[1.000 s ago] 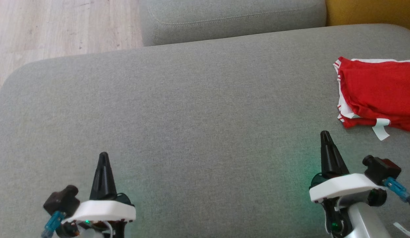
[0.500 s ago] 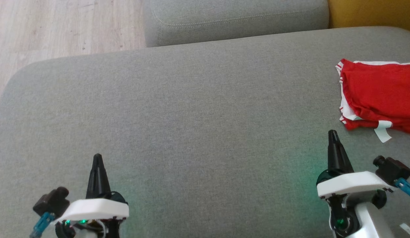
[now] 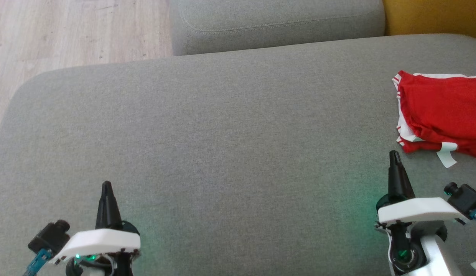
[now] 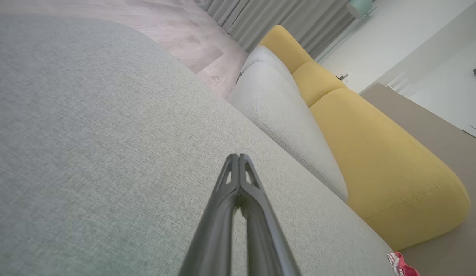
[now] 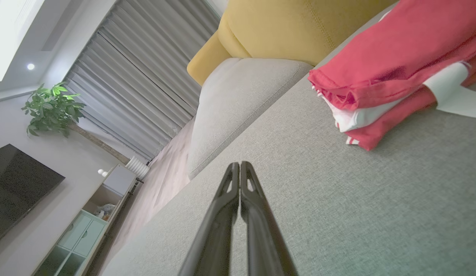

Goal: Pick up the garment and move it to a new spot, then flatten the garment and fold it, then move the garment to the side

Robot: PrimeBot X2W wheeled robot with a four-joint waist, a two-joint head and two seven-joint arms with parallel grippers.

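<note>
The garment [image 3: 441,111] is red with white trim and lies folded at the right edge of the grey sofa seat [image 3: 230,130]; the right wrist view has the garment [image 5: 395,65] at its upper right, and a corner of the garment [image 4: 401,264] peeks in at the left wrist view's bottom right. My right gripper [image 3: 394,155] hovers shut and empty just short of the garment's near left corner. Far off at the lower left, my left gripper [image 3: 106,186] is shut with nothing in it. The shut fingertips meet in each wrist view: right gripper [image 5: 239,165], left gripper [image 4: 238,157].
A grey back cushion [image 3: 276,23] runs along the far side, with a yellow cushion [image 3: 433,17] to its right. Wooden floor [image 3: 69,30] lies beyond the seat's far left edge. A wide bare stretch of seat separates the two grippers.
Both grippers have moved slightly apart, the left leftward, the right rightward. The garment lies as before; the camera has shifted slightly.
</note>
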